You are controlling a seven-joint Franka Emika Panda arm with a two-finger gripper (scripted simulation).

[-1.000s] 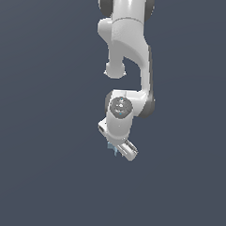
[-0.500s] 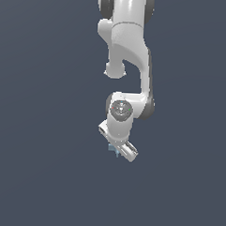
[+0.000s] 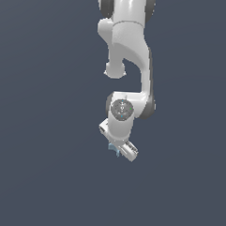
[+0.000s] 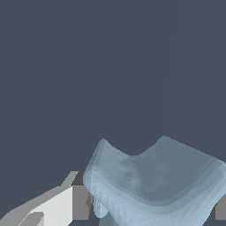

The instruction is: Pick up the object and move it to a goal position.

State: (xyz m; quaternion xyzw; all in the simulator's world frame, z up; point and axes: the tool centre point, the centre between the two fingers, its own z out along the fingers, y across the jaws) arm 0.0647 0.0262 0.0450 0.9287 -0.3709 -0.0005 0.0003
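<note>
The arm [image 3: 129,54] enters from the top edge of the exterior view and runs down the middle of the frame, white with dark joint bands, against a plain slate-grey ground [image 3: 39,130]. A round joint cap sits at the wrist, and below it the white gripper [image 3: 116,149] points downward and slants toward the exterior view's right. The object [image 3: 114,148] shows there only as a small pale-blue sliver at the gripper's lower edge, on the side toward the exterior view's left, touching the white body; most of it is hidden behind the gripper in that view. In the wrist view the object [image 4: 152,183] is large and close: pale blue, faceted, with two raised points and a concave dip between them, its lower part cut off by the frame edge. One white and grey finger [image 4: 57,205] lies just beside it, and its dark pad appears to meet the object's flank. A small grey patch at the opposite frame edge may be the second finger, but too little of it shows to confirm. The gripper is judged to be grasping the object, the piece sitting between the fingers with contact seen on one side only. No shadow, surface edge or marker can be made out beneath the gripper in either view, so whether the object is lifted clear cannot be told.
</note>
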